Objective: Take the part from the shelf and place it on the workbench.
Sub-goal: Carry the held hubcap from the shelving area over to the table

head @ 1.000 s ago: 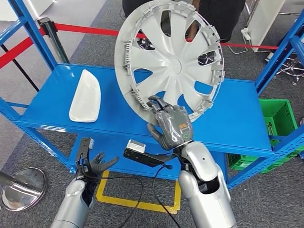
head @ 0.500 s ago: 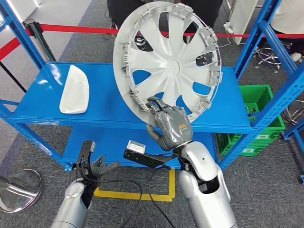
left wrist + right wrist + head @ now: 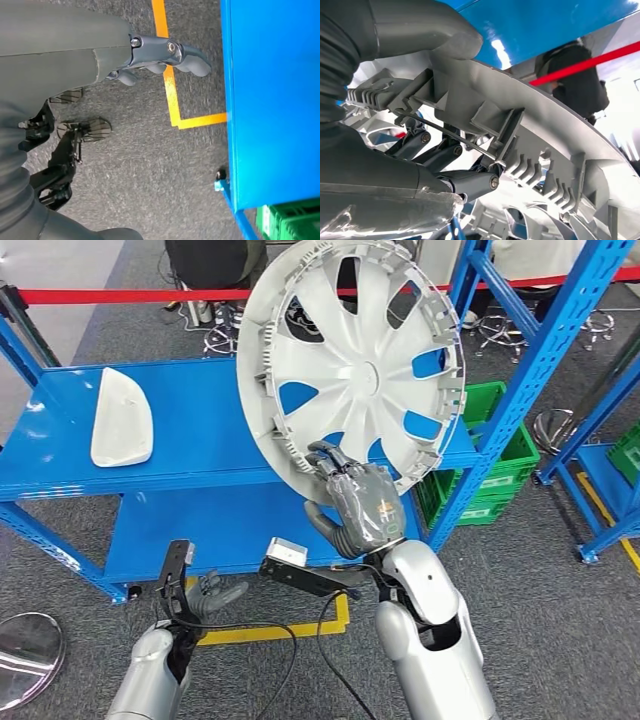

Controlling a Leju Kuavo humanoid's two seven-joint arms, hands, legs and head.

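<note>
A large silver wheel cover [image 3: 355, 365] stands upright in front of the blue shelf [image 3: 204, 430], lifted above its top board. My right hand [image 3: 361, 505] grips its lower rim, thumb on one side and fingers behind. Up close, the ribbed rim [image 3: 531, 130] lies between the thumb and the dark fingers [image 3: 471, 182]. My left hand [image 3: 207, 595] hangs low at the left with fingers loosely extended and holds nothing; its fingers [image 3: 166, 52] hover over grey floor.
A white curved part [image 3: 121, 430] lies on the shelf's left end. Blue uprights [image 3: 521, 370] rise at the right with green crates [image 3: 498, 455] behind. A red barrier tape [image 3: 128, 295] and a person's legs are beyond. Yellow floor tape [image 3: 264, 632] runs below.
The whole scene has slid left as the camera turned right. The wheel cover stays in my right hand in the same place in the picture. More of the right uprights shows.
</note>
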